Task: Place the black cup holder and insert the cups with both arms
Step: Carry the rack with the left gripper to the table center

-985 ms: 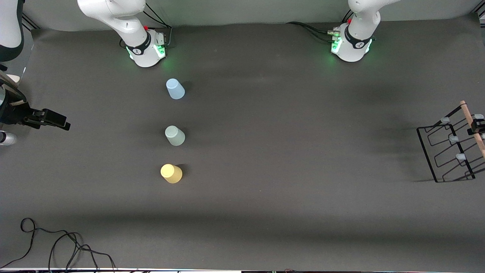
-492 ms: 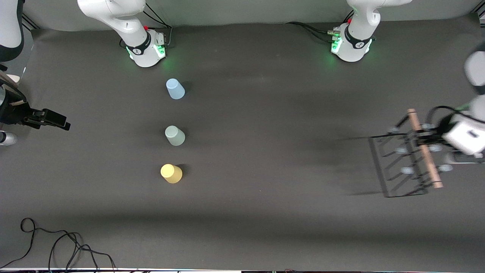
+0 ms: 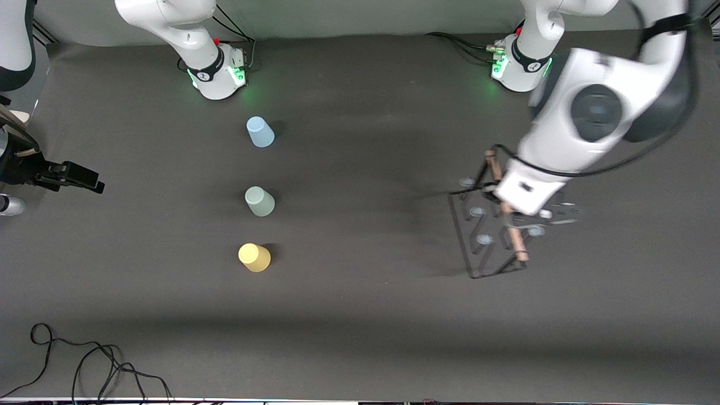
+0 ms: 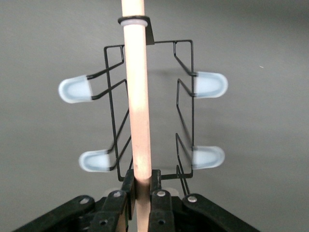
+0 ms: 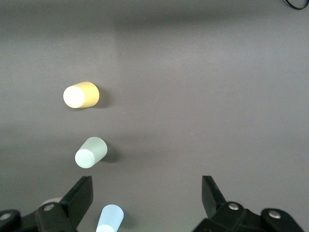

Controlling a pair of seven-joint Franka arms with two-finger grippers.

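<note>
Front view: the left end effector (image 3: 509,211) carries the black cup holder (image 3: 489,236) above the desk (image 3: 365,315), well apart from the three cups (image 3: 259,201). Left wrist view: its fingers clamp the wooden handle (image 4: 137,106). Right wrist view: the right end effector (image 5: 147,203) waits, spread open over the cups. Placing is in hand; lowering level seems next.

Dark grey table (image 3: 360,315), black cable (image 3: 84,365) lying loose.

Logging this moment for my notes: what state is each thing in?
Black cup holder: held by its wooden handle, no cups on it.
Blue cup: upside down on the table.
Grey-green cup: upside down.
Yellow cup: upside down.
Left end effector: shut on the handle.
Right end effector: open, waiting.
</note>
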